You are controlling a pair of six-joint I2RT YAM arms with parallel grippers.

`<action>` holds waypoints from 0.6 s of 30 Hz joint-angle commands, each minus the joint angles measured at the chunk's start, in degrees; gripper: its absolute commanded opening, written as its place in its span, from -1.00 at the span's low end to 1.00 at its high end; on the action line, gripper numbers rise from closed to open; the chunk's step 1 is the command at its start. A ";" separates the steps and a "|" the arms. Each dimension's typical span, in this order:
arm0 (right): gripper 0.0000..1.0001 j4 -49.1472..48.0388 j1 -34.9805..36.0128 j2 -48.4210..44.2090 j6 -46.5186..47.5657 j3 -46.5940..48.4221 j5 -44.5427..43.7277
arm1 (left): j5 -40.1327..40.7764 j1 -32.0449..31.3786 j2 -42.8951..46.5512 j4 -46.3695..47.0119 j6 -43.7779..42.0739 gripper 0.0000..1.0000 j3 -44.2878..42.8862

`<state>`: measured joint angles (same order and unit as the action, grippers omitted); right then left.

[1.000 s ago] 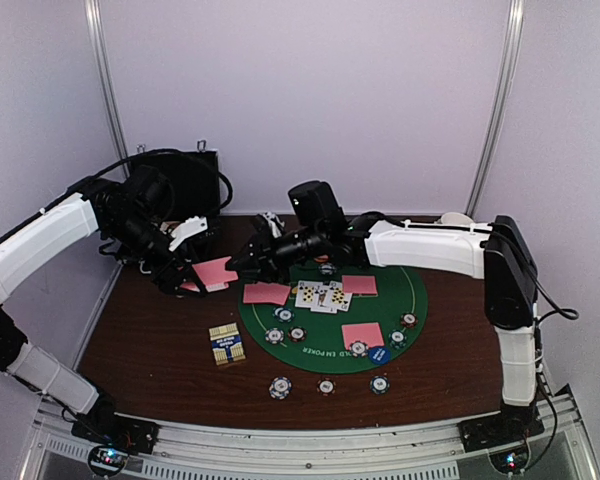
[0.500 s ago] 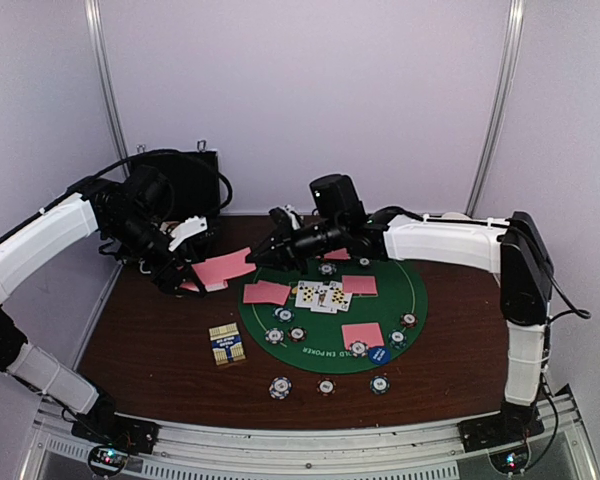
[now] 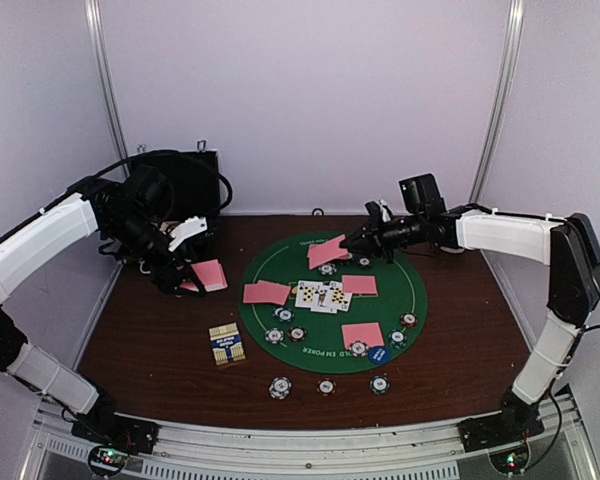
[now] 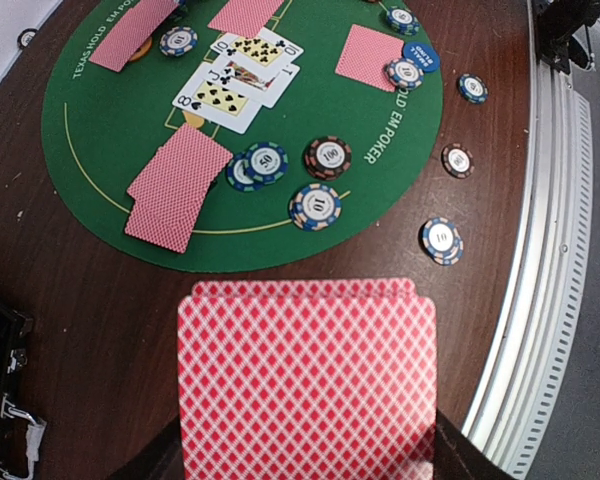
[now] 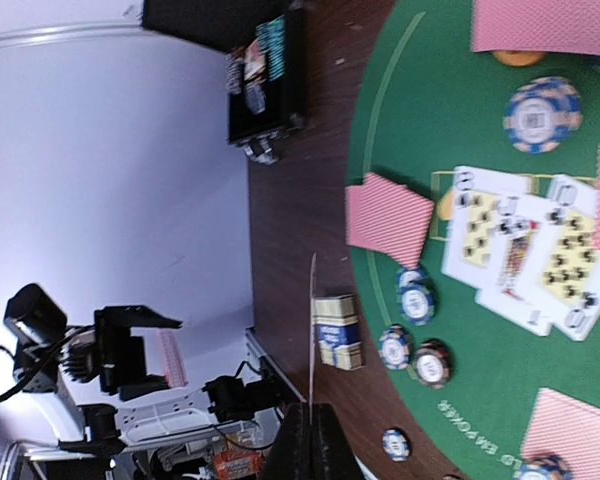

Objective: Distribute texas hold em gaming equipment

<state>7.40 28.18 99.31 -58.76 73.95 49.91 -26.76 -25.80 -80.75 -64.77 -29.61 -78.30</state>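
Note:
My left gripper [image 3: 187, 281] holds a stack of pink-backed playing cards [image 3: 211, 274] left of the green poker mat [image 3: 280, 262]; in the left wrist view this stack [image 4: 307, 380] fills the foreground and hides the fingertips. My right gripper [image 3: 353, 243] is shut on a single pink-backed card [image 3: 327, 250] held above the mat's far side, seen edge-on [image 5: 311, 320] in the right wrist view. Three face-up cards [image 3: 320, 295] lie at the mat's centre. Face-down cards [image 3: 266, 292] [image 3: 359, 284] [image 3: 362, 335], poker chips [image 3: 297, 334] and a blue marker disc [image 3: 379, 354] lie around them.
A blue-and-gold card box [image 3: 226, 344] lies on the brown table left of the mat. Three chips [image 3: 326, 386] sit in a row near the front edge. The black case [image 3: 185, 190] stands at the back left behind my left arm.
The right gripper closed on one card at the left gripper's stack and carried it right, to above the mat's far side. The left arm kept still.

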 commanded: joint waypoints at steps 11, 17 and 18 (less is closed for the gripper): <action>-1.00 14.75 -9.55 6.98 18.45 -1.54 -8.54 | -0.49 0.75 1.53 0.88 -0.45 -1.00 0.08; -1.00 13.81 -10.15 12.23 19.42 0.37 -8.90 | -0.47 0.92 1.73 0.85 -0.62 -1.00 0.41; -1.00 13.86 -10.23 12.70 19.59 0.48 -9.13 | -0.45 0.99 1.80 0.83 -0.71 -1.00 0.47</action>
<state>21.26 18.63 110.32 -41.25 72.20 42.44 -26.76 -25.47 -80.60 -64.77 -29.63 -78.13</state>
